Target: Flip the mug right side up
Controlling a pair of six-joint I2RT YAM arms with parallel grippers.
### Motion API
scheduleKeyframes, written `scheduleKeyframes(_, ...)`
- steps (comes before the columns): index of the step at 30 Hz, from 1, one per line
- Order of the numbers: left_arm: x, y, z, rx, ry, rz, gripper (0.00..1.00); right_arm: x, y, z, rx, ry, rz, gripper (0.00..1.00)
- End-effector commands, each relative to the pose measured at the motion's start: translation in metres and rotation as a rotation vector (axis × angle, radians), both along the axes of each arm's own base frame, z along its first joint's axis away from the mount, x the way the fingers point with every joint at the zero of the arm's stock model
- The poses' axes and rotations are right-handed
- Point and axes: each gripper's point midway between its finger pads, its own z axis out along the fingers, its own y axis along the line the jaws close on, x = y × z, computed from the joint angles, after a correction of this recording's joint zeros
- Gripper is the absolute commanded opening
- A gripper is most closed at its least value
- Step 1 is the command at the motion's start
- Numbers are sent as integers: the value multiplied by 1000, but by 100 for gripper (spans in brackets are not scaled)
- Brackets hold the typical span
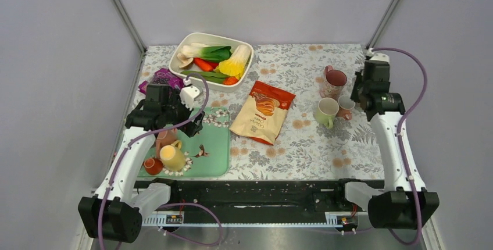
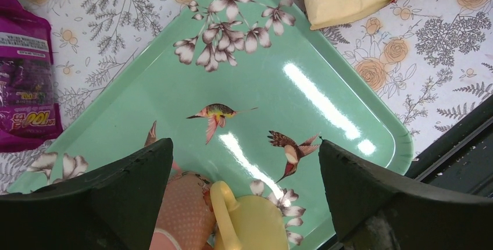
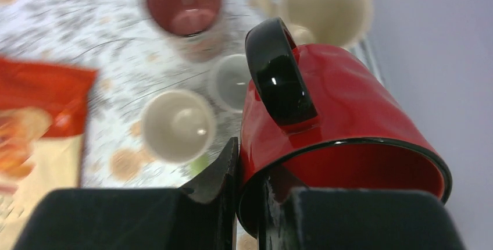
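Fingers of the right gripper (image 3: 251, 168) pinched the rim of the red mug (image 3: 349, 110), one inside the mouth and one outside. The mug was lifted clear near the counter's right edge, toward the far corner, above a maroon mug (image 3: 183, 0) and a cream cup (image 3: 177, 125). The left gripper (image 2: 245, 151) hung spread wide over the green tray (image 2: 174, 87) near the left edge, above a yellow mug (image 2: 256, 221).
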Motion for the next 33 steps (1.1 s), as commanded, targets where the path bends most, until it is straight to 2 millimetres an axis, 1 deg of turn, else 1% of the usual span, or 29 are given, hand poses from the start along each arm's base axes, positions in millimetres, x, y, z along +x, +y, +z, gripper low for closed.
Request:
scheduleKeyframes(1, 13, 3, 9, 23, -77, -18, 99, 14, -77, 8, -44, -26, -249, 0)
scheduleKeyframes(5, 7, 7, 10, 50, -74, -32, 99, 16, -114, -23, 33, 23, -351, 0)
scheduleKeyframes(7, 4, 6, 11, 48, -82, -40, 99, 16, -128, -48, 70, 61, -395, 0)
scheduleKeyframes(9, 2, 5, 10, 42, -86, -50, 99, 15, -135, -74, 80, 126, -424, 0)
scheduleKeyframes(11, 0, 5, 10, 42, -82, -55, 99, 15, -135, -97, 113, 182, -427, 0)
scheduleKeyframes(13, -2, 6, 8, 52, -67, -60, 99, 16, -132, -114, 153, 222, -418, 0)
scheduleKeyframes(16, -7, 8, 2, 74, -32, -78, 99, 18, -130, -134, 195, 269, -412, 0)
scheduleKeyframes(18, -13, 9, -3, 89, 8, -98, 99, 19, -129, -146, 221, 301, -412, 0)
scheduleKeyframes(21, -19, 14, -9, 121, 56, -119, 99, 21, -127, -158, 242, 348, -403, 0)
scheduleKeyframes(26, -22, 18, -17, 150, 107, -134, 99, 24, -122, -175, 280, 406, -386, 1)
scheduleKeyframes(27, -22, 17, -17, 149, 113, -135, 99, 24, -122, -178, 284, 415, -384, 7)
scheduleKeyframes(28, -23, 17, -18, 149, 118, -138, 99, 25, -121, -179, 291, 422, -380, 17)
scheduleKeyframes(29, -24, 17, -18, 147, 124, -144, 99, 25, -120, -180, 297, 427, -377, 24)
scheduleKeyframes(31, -25, 16, -19, 146, 131, -154, 99, 26, -118, -179, 310, 432, -373, 34)
scheduleKeyframes(33, -26, 16, -20, 149, 131, -168, 99, 25, -118, -172, 303, 423, -372, 44)
